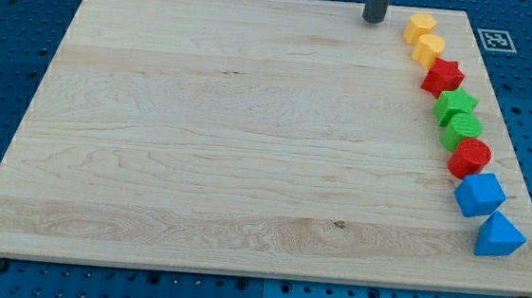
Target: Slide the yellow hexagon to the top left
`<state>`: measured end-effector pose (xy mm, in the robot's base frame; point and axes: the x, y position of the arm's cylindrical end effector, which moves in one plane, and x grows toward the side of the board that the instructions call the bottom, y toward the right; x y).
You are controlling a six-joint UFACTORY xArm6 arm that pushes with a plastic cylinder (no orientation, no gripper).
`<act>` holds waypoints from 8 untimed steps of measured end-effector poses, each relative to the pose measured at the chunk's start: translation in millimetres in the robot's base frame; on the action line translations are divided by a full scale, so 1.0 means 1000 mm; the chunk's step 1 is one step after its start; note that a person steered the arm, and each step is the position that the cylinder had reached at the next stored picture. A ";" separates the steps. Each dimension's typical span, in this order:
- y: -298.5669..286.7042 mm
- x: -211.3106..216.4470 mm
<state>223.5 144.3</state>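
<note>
Blocks of glossy plastic line the wooden board's (pixel 201 134) right edge; yellow hexagon (pixel 420 28) topmost. Dark rod upright, my tip (pixel 374 20), just left of the hexagon, apart. No pincer fitted.

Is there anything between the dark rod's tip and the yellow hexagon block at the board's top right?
No. In the camera view, only bare wooden board separates my tip from the yellow hexagon.
</note>
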 end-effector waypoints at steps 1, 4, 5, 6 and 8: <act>-0.004 -0.006; 0.120 -0.027; 0.121 -0.001; 0.086 0.009; 0.082 0.011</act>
<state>234.8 226.4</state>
